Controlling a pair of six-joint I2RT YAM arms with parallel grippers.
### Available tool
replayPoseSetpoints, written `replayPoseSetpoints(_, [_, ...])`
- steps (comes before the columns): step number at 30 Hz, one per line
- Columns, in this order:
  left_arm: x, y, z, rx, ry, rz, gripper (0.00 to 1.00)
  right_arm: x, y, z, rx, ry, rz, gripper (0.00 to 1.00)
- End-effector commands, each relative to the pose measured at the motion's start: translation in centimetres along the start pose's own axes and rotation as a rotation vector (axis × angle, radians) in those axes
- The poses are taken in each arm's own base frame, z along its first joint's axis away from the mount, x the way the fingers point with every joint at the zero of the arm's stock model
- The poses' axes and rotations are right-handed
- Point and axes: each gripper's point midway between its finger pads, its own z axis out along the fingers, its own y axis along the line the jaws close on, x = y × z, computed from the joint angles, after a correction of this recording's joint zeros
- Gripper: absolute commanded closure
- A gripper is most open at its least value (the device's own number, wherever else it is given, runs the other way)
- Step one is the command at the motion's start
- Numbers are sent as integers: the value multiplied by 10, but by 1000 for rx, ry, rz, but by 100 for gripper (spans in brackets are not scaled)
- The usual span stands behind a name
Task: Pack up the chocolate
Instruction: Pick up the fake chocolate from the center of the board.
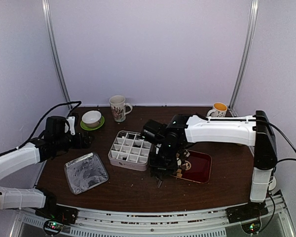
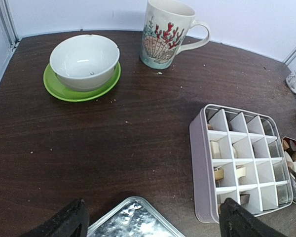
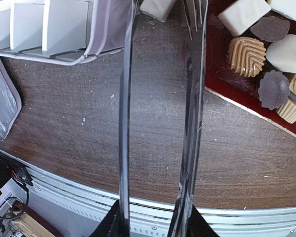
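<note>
Chocolate pieces point(image 3: 246, 54) in white, tan and dark brown lie in a red tray point(image 3: 222, 84), which shows at right of centre from above point(image 1: 202, 170). My right gripper point(image 3: 153, 222) is shut on long metal tongs point(image 3: 124, 123). At the tongs' far end a white piece point(image 3: 158, 7) sits between the tips, over the table between the tray and the white divided box point(image 3: 49, 29). From above, that gripper point(image 1: 160, 170) is low between box and tray. A few pieces point(image 2: 215, 148) lie in the box's cells. My left gripper point(image 2: 153, 217) stands wide open and empty, left of the box.
A silver lid point(image 1: 85, 172) lies at the front left, just under my left gripper point(image 1: 84, 139). At the back stand a white bowl on a green saucer point(image 1: 92, 118), a shell-print mug point(image 1: 118, 107) and a yellow-lined mug point(image 1: 219, 109). The table's near edge runs in front of the right wrist.
</note>
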Motion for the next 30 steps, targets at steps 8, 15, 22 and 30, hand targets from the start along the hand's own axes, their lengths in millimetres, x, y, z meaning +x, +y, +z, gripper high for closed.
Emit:
replayPoseSetpoints(8, [-26,-20,-3,99,-79,-12,5,4,15,1,38,60,17,69])
replayPoseSetpoints(15, [-24,-21,-2,104,-67,-9,5,-1,-1,-19,103,-19,-8,73])
replayPoseSetpoints(22, [-16,-24,8,122,-10,-17,7,-17,-13,-57,53,-202,24,81])
replayPoseSetpoints(30, [-6,-51,29,287,80,-76,13,-33,2,-93,-110,-390,-102,81])
